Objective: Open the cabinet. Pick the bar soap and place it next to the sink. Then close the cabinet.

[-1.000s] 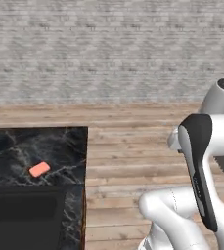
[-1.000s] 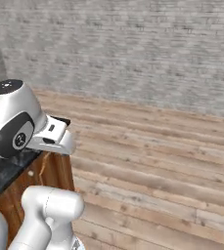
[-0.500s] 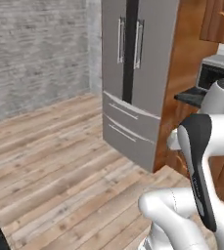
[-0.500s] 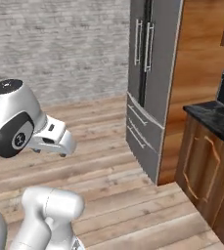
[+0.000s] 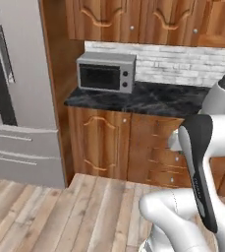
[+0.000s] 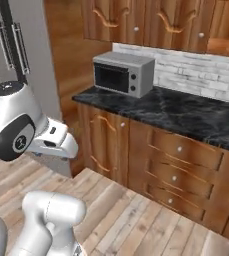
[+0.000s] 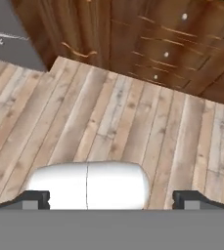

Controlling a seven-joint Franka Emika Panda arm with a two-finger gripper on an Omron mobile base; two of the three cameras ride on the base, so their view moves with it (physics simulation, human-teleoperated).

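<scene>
Gripper (image 7: 111, 199) fingers are spread wide, holding nothing, over the wood floor (image 7: 108, 122). Before, a grey fridge (image 5: 15, 93) faced us; now a microwave (image 5: 105, 72) and wall cabinet (image 5: 133, 19) do, because the base turned.

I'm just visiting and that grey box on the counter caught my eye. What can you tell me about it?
It is a boxy silver-grey microwave, with a dark glass door on its left part and a narrow panel with two small round knobs on the right. Its door is shut. It stands upright on the black white-veined marble counter, at the left end, close to the white brick backsplash and below the arched wooden wall cabinets. Nothing else touches it.
</scene>
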